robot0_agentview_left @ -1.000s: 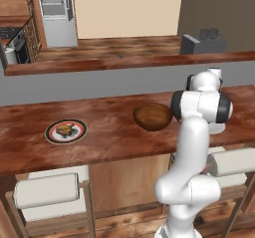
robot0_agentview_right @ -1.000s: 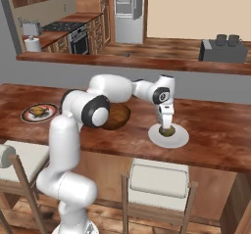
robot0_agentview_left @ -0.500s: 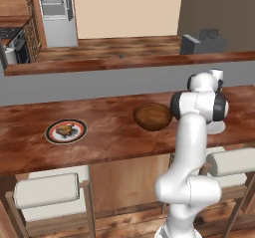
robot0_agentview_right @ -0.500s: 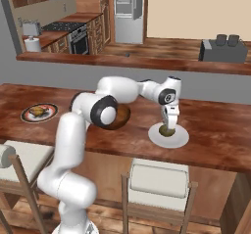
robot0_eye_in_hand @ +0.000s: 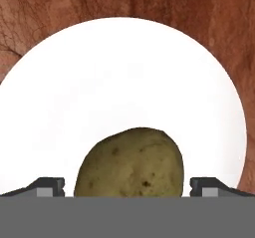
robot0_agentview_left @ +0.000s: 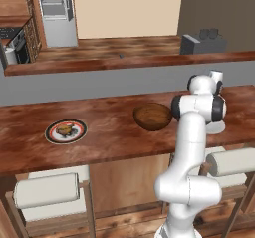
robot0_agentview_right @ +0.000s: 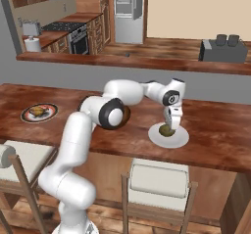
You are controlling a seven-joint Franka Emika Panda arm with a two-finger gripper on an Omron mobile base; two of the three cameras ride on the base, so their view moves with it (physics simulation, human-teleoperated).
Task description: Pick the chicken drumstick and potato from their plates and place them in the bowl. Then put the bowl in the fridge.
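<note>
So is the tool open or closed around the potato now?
Open. In the hand view the tool has its fingertips wide apart on either side of the potato, with visible gaps.

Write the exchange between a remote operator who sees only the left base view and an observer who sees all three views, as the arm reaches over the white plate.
Operator: What lies on the plain white round plate?
Observer: One brownish-green potato, near its middle.
Operator: Where are the fingers?
Observer: The fingers stand open, one on each side of the potato, with a gap showing on both sides in the hand view.
</note>
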